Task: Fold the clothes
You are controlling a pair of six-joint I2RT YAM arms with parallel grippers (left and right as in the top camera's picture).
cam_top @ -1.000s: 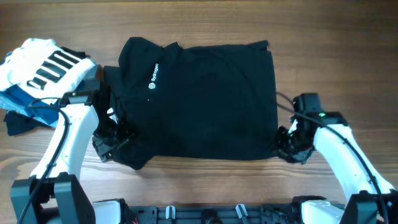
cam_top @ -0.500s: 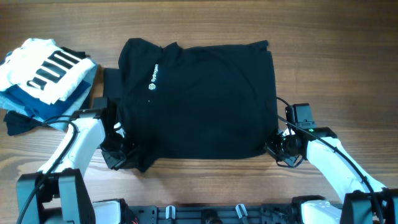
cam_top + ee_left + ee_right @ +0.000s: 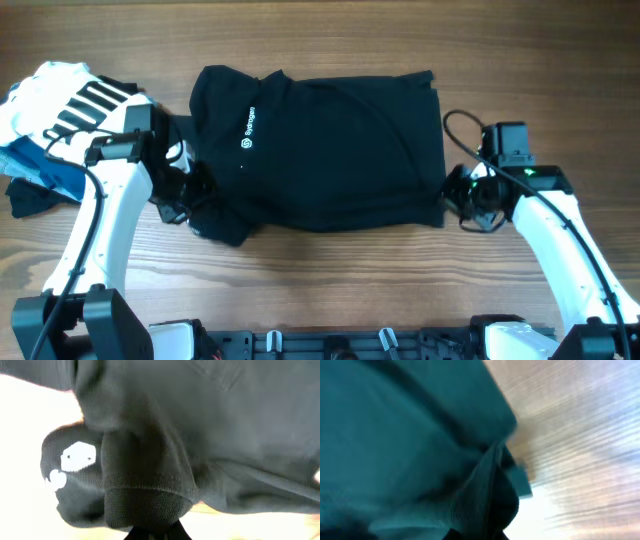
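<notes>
Since the black shirt [image 3: 330, 150] looks light and limp, likely to sag wherever unsupported, its corners make the best holds. Both the left gripper [image 3: 188, 203] and the right gripper [image 3: 455, 200] pinch bunched cloth, with the shirt spread between their jaws.

Probably a lab: robot arms [image 3: 98, 228] at a wooden table [image 3: 330, 30].

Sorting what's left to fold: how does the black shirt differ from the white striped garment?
The black shirt is plain apart from a small white logo; the white striped garment carries bold black bars. The shirt lies spread centrally; the white one sits folded on a blue pile at the left. The left gripper and right gripper pinch the shirt's near corners; neither holds the white one. Both are cloth.
</notes>
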